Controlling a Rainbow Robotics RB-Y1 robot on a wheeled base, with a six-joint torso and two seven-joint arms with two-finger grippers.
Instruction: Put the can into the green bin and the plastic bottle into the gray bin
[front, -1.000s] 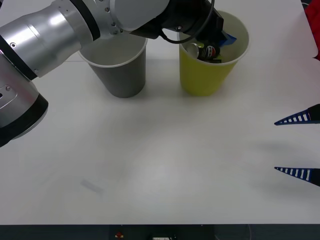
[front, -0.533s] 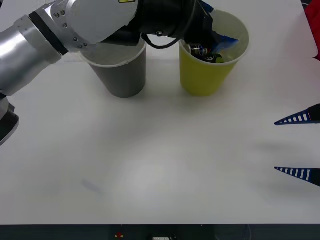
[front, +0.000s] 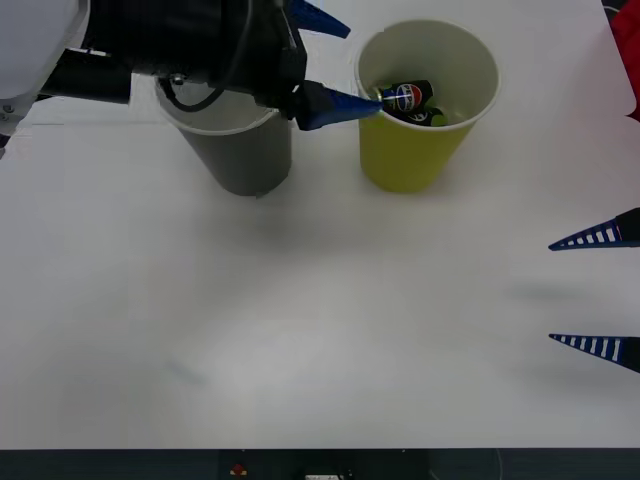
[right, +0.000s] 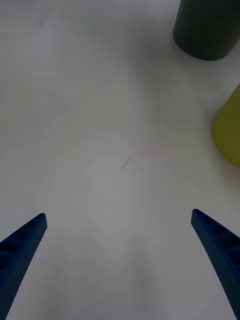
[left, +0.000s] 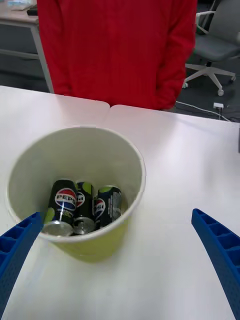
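the left gripper (front: 335, 65) is hovering above the far edge of the desk (front: 320, 330), over the gray bin (front: 240, 140), with its dark wrist and silver arm reaching in from the left. its blue ribbed fingers (front: 335, 103) are standing wide apart and empty, their tips pointing at the green bin (front: 425, 110). the right gripper (front: 598, 292) is waiting at the desk's right edge, its pointed blue fingers also spread apart over the bare white top. both bins are smooth tapered cups standing upright side by side near the far edge. the green bin is holding the can (left: 62, 207) and two more dark cans, leaning together on its pale inside wall.
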